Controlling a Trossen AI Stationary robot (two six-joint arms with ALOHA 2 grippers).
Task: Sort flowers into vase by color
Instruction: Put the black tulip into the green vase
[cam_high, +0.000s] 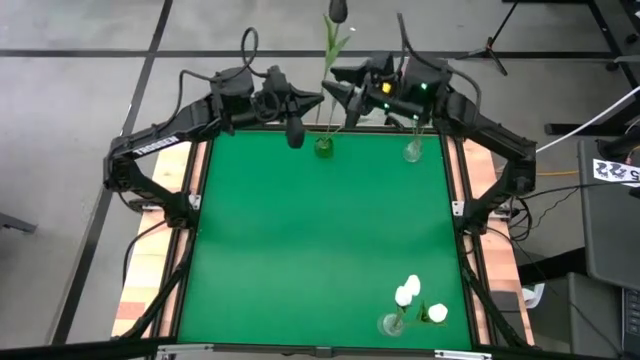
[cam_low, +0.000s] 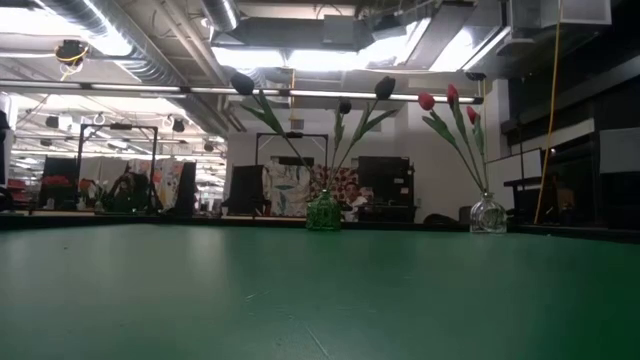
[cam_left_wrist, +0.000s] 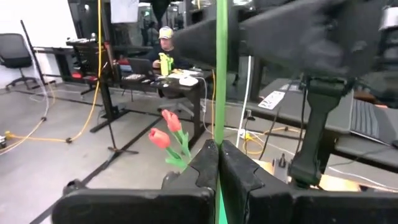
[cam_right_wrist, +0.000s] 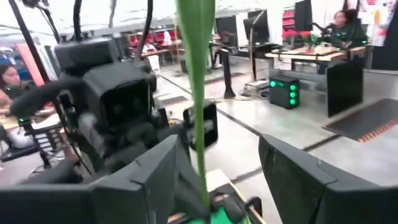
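Observation:
A green vase (cam_high: 323, 145) stands at the table's far edge with black tulips (cam_low: 385, 87) in it. Above it, my left gripper (cam_high: 318, 100) points level toward the right and is shut on one tulip's green stem (cam_left_wrist: 220, 74). This tulip's black head (cam_high: 338, 10) rises above both grippers. My right gripper (cam_high: 338, 92) faces it from the right, open. Its fingers stand on either side of the same flower's green leaf (cam_right_wrist: 196, 93) without touching. Red tulips (cam_low: 450, 100) stand in a clear vase (cam_low: 488, 214) to the right. White tulips (cam_high: 415, 295) stand in a clear vase (cam_high: 392, 323) at the near right. My left gripper pinches the black tulip's stem (cam_left_wrist: 219, 138) between its two fingers, well below the head. The fingers come level from the table's left and lie across the stem. The stem stands upright and runs on below the fingers toward the green vase.
The green mat (cam_high: 320, 250) lies between the far vases and the white-tulip vase. A second black head (cam_high: 295, 130) leans left from the green vase, just under my left arm. People sit at desks (cam_left_wrist: 165, 37) beyond the table.

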